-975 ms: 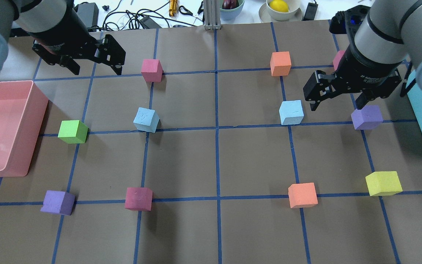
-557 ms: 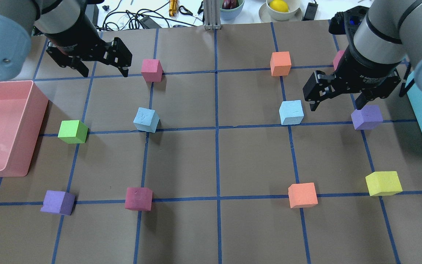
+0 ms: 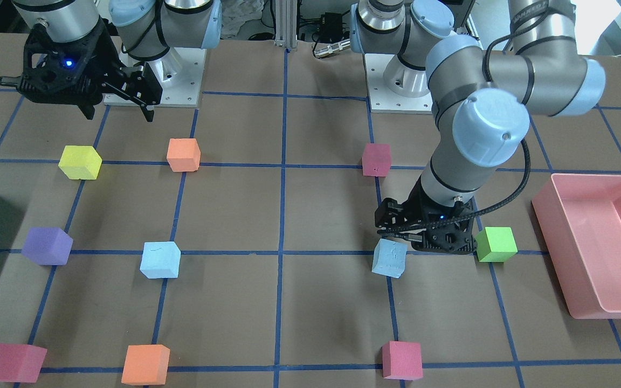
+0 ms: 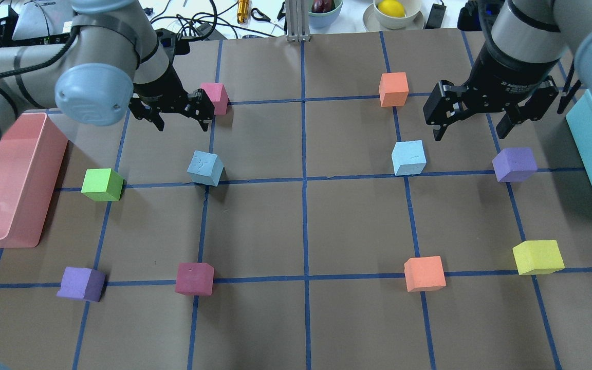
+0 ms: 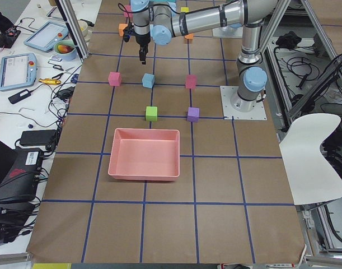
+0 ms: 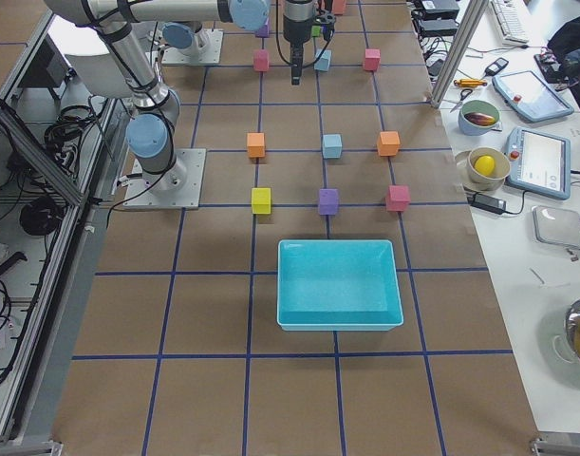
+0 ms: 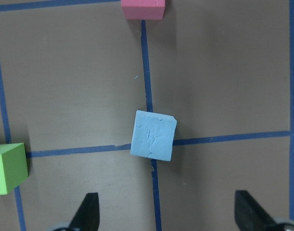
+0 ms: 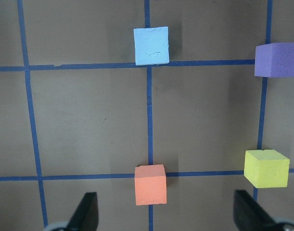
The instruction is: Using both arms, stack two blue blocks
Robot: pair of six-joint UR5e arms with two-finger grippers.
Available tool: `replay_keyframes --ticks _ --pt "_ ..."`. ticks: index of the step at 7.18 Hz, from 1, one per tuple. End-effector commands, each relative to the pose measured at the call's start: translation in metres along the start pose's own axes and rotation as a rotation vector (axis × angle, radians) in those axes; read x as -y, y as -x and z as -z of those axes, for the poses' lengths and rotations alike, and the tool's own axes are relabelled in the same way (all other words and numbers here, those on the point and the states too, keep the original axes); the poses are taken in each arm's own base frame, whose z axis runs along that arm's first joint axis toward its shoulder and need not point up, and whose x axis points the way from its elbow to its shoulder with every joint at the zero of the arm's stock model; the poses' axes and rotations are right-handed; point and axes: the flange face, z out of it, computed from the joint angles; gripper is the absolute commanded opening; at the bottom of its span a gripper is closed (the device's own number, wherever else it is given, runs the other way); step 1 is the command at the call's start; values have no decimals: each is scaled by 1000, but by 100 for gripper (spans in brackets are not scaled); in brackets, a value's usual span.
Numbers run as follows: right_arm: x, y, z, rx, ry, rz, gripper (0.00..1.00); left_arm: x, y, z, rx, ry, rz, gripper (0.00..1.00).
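Left gripper [image 4: 183,121] spread wide, hanging just beyond the left blue block [image 4: 205,168], pink cube [image 4: 215,97] close behind it, green cube [image 4: 102,184] farther left, right gripper [image 4: 469,131] likewise parted, high near the right blue block [image 4: 408,157], orange cube [image 4: 393,89] and purple cube [image 4: 515,164] flanking.

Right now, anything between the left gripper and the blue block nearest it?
Nothing visible. The left gripper hangs open above the left blue block, and the gap between them is empty. The pink cube and green cube sit apart from it.
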Motion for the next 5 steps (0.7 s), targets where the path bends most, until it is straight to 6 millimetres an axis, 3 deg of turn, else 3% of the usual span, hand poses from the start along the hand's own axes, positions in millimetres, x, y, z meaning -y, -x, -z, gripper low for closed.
replay_keyframes --ticks 1,3,5 --pt "8 1 -15 4 47 0 100 3 1 -55 -1 31 2 100" --pt "23 -5 -52 -5 111 -8 100 0 1 -101 1 29 2 100" --pt "87 -4 -103 3 5 5 100 -9 0 -120 -1 34 -1 100"
